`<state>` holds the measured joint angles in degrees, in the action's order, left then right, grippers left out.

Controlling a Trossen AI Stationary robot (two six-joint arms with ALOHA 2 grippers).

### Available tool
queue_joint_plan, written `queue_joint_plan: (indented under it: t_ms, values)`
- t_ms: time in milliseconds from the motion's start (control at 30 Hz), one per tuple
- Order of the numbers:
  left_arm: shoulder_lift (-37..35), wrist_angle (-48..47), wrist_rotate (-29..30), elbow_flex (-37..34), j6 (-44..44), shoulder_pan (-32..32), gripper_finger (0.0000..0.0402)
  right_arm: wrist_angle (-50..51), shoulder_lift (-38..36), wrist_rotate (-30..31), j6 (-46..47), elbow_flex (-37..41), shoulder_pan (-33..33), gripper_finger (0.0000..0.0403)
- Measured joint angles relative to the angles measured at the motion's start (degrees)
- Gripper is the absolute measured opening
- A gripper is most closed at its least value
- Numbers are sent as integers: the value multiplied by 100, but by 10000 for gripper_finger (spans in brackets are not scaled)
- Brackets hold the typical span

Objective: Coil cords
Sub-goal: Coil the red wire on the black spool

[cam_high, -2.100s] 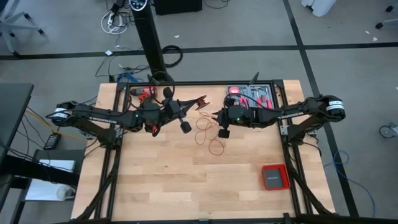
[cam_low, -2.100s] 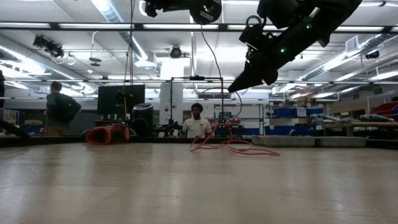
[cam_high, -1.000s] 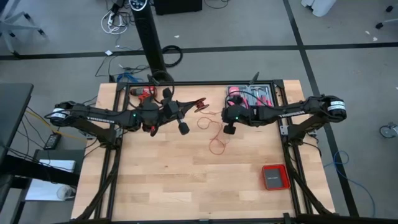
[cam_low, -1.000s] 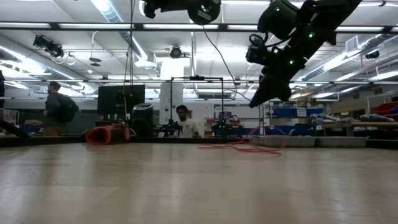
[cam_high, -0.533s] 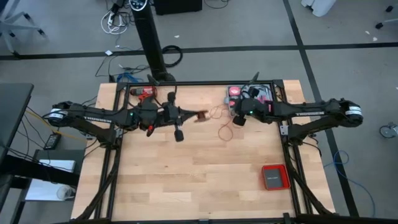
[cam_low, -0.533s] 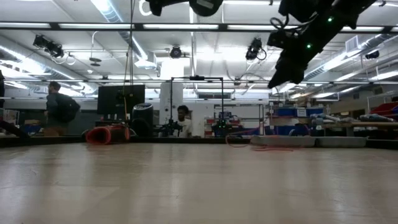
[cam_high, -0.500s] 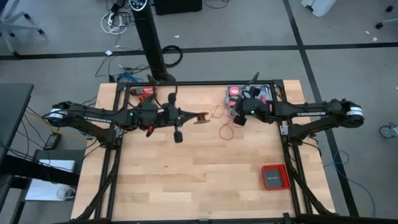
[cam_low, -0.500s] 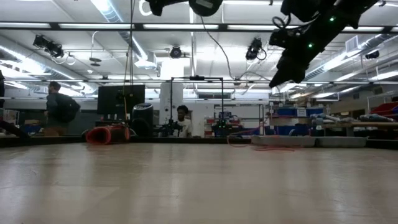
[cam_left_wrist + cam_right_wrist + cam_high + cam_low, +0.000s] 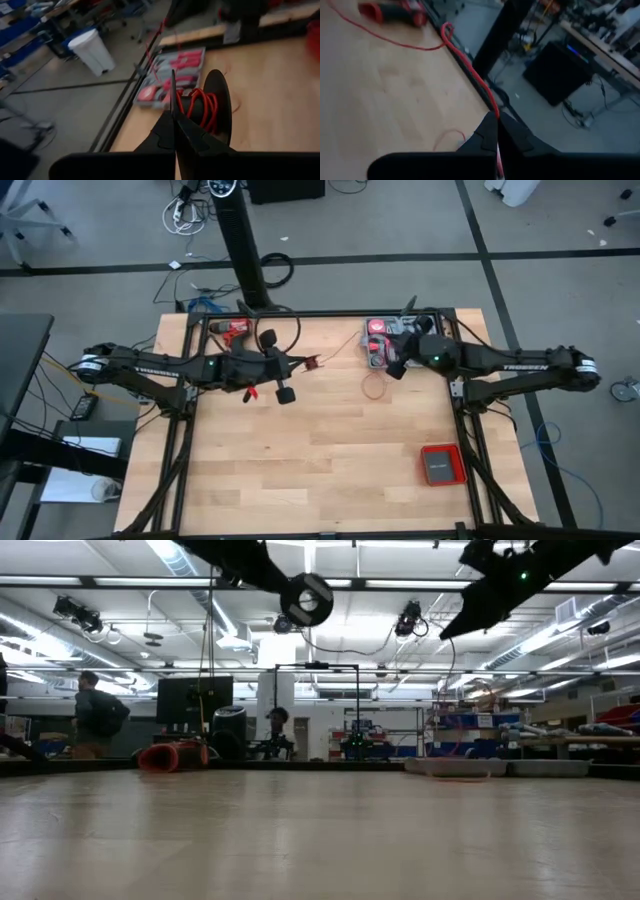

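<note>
A thin red cord runs from a small black spool, partly wound with it, across to my right gripper. A loose loop of the cord lies on the wooden table below that gripper. My left gripper is over the table's far middle, shut on the spool. My right gripper, raised near the far right, is shut on the cord. My left gripper pinches the rim of the spool's near flange between its two fingers, which come level from the table's left. The spool is lifted clear of the table, its axis lying across the fingers. My right gripper pinches a single strand of the red cord between its fingertips, coming from the table's right and slanting a little downward. The cord leads away from the fingers leftward toward the spool, and its slack loop lies on the table.
An open tool case with red-handled tools lies at the far right, beside my right gripper. A red-and-black drill lies at the far left. A flat red box sits near the right front. People stand in the room beyond the table.
My right gripper has risen and drawn back toward the table's far right with the cord. This has dragged the loose loops rightward along the table and shrunk them to one small loop. My left gripper has tipped downward, turning the spool with it.
</note>
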<state>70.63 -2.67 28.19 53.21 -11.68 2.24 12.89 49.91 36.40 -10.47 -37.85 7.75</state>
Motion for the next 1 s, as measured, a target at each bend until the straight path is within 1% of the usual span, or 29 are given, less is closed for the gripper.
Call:
queue_joint_plan:
  t_ms: [200,267,367,433,567,700,900,1000]
  values:
    - [2,-461,276,0,-26,-4,1,-254,-364,-2,-131,0,-253,0]
    - [2,-627,467,0,-28,-4,1,-314,-461,0,-185,0,-390,0]
    - [2,-837,695,0,-31,-9,1,-586,-559,-7,-354,0,-645,0]
    - [2,-951,738,0,-30,-48,1,-888,-577,-4,-569,0,-822,0]
    - [2,-1254,768,0,5,-177,1,-1428,-571,-6,-949,-61,-1182,0]
    - [2,-1425,778,0,33,-266,1,-1790,-575,-13,-1007,-160,-1519,0]
    - [7,-1424,774,0,8,-362,1,-2659,-377,-601,-971,-161,-1875,0]
    - [9,-1402,777,0,9,-376,1,-3157,-62,-664,-1009,-162,-2021,0]
